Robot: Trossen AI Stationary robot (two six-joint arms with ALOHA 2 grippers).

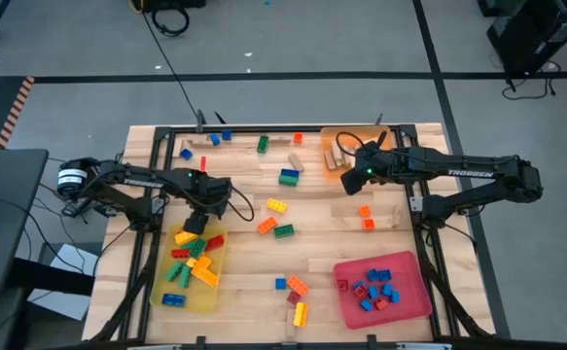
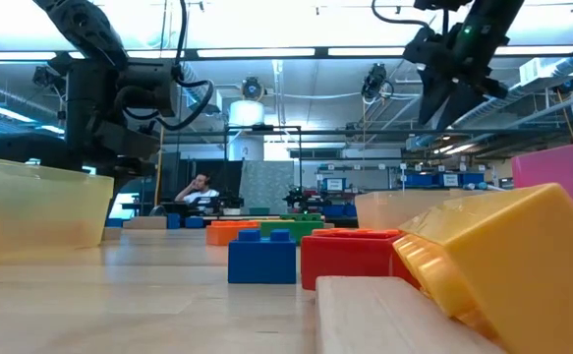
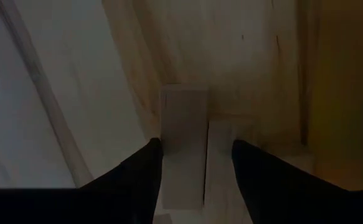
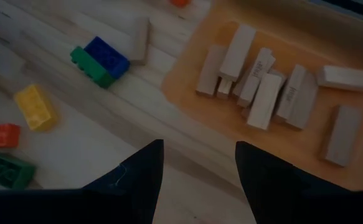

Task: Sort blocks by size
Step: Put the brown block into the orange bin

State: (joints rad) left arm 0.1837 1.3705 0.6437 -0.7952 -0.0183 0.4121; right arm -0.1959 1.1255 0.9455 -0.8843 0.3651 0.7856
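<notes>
Blocks (image 1: pixel 281 218) lie scattered across your wooden table (image 1: pixel 312 243): plastic ones in red, blue, green, yellow and orange, plus plain tan wooden pieces. You have three trays on it. The yellow tray (image 1: pixel 205 292) near the left front holds a pile of mixed plastic blocks, the red tray (image 1: pixel 400 297) at the right front holds small blue and red ones, and the orange tray (image 4: pixel 306 37) at the far right holds the tan wooden pieces.

Your left gripper (image 1: pixel 197 222) hangs low over the table just beyond the far end of the yellow tray. In its wrist view the two dark fingers (image 3: pixel 137 180) stand apart with tan wooden pieces (image 3: pixel 182 124) lying on the table under the gap; you can't tell from these views whether they touch any of them.

Your right gripper (image 1: pixel 353 163) hovers by the near edge of the orange tray, fingers (image 4: pixel 134 171) spread and nothing between them. A joined blue and green block (image 4: pixel 100 61) lies near that tray.

White "TROSSEN" lettering runs along both arms. The printed marks on the wooden pieces are too small to read.
</notes>
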